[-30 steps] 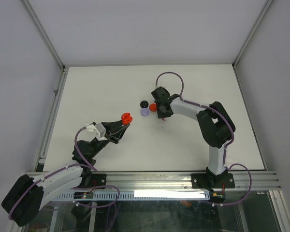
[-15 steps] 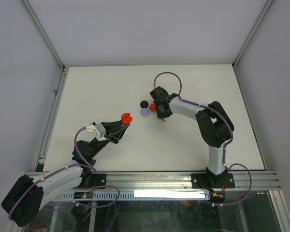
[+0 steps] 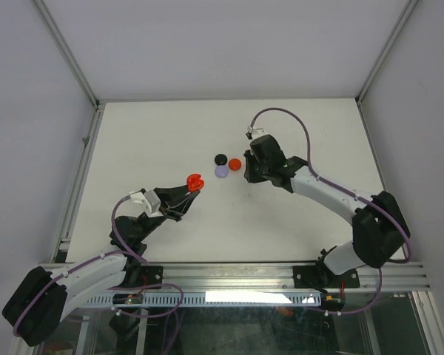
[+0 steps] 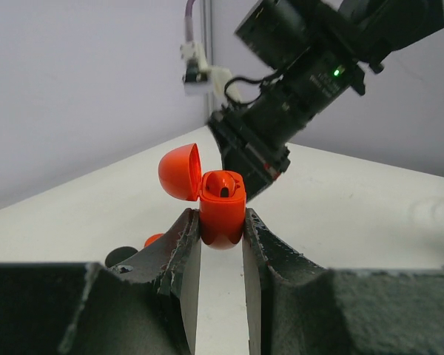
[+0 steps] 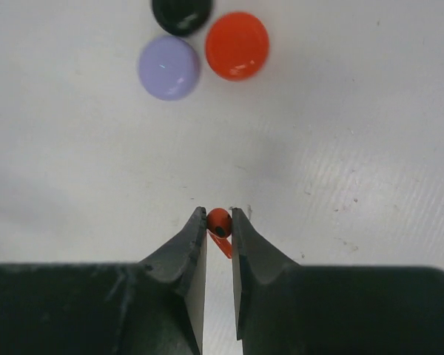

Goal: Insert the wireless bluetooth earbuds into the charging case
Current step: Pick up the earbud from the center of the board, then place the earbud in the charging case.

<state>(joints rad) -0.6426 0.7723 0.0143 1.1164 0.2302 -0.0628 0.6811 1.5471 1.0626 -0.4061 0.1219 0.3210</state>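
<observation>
The right end effector (image 5: 219, 224) is pinched shut on a small red earbud (image 5: 219, 221), its stem slanting down between the fingertips, lifted above the white worktop (image 3: 170, 133). Just beyond it lie three round caps close together: a lavender one (image 5: 169, 67), a red one (image 5: 237, 45) and a black one (image 5: 181, 12). The left end effector (image 4: 222, 235) grips a red charging case (image 4: 222, 209) upright, its lid (image 4: 180, 171) hinged open to the left and an earbud already seated inside. The matte worktop sits inside an aluminium frame (image 3: 281, 274) with pale grey walls (image 3: 229, 44) behind.
</observation>
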